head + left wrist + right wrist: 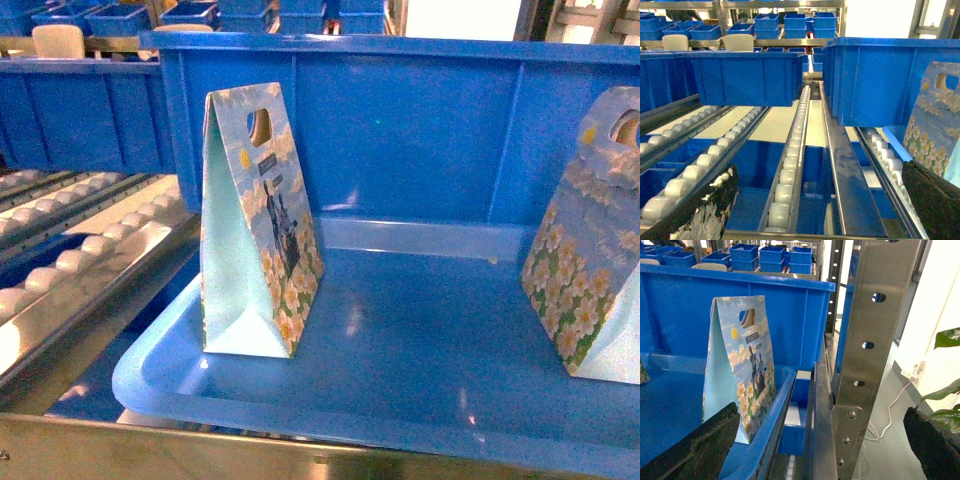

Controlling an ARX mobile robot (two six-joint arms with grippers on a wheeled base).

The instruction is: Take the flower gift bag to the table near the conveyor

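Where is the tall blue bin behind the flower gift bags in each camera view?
Head: the tall blue bin fills the upper middle and right.
Left wrist: it sits at upper right, over the conveyor rollers.
Right wrist: it fills the upper left, beside the steel post.
Shared landmark: a flower gift bag stands in front of it in every view.

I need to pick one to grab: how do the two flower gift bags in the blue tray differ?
The left bag stands fully in view, at the tray's left end, its pale gusset side showing; the right bag is cut off by the frame edge and leans. Both are upright, with daisy prints and cut-out handles, in the blue tray.
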